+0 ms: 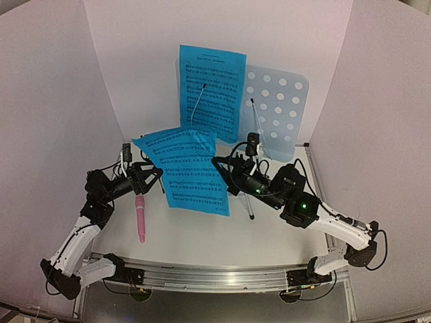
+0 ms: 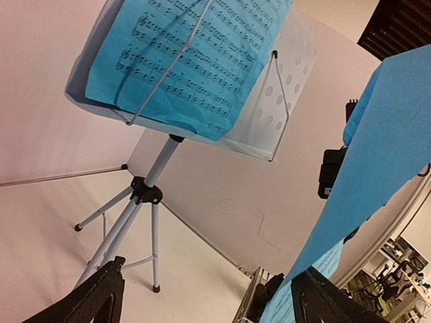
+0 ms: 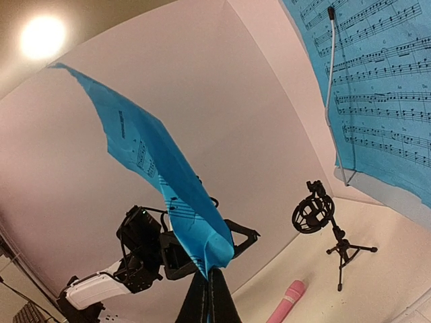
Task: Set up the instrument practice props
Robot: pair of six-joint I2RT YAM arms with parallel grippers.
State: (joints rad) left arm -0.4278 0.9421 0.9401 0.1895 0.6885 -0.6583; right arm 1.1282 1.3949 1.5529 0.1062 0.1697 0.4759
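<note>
A pale-blue perforated music-stand desk (image 1: 279, 101) stands at the back on silver tripod legs (image 2: 145, 195). One blue sheet-music page (image 1: 209, 87) rests on it under a wire holder. A second page (image 1: 192, 171) hangs in the air mid-table, and my right gripper (image 1: 218, 163) is shut on its right corner (image 3: 214, 259). My left gripper (image 1: 156, 176) stands open at that page's left edge; the page (image 2: 384, 148) runs past its right finger (image 2: 337, 303). The pink microphone (image 1: 141, 217) lies on the table. The small black tripod mic mount (image 1: 125, 156) stands at the left.
White walls close in the table at the back and on both sides. A metal rail (image 1: 215, 276) runs along the near edge between the arm bases. The stand's legs (image 1: 249, 202) reach down under my right arm.
</note>
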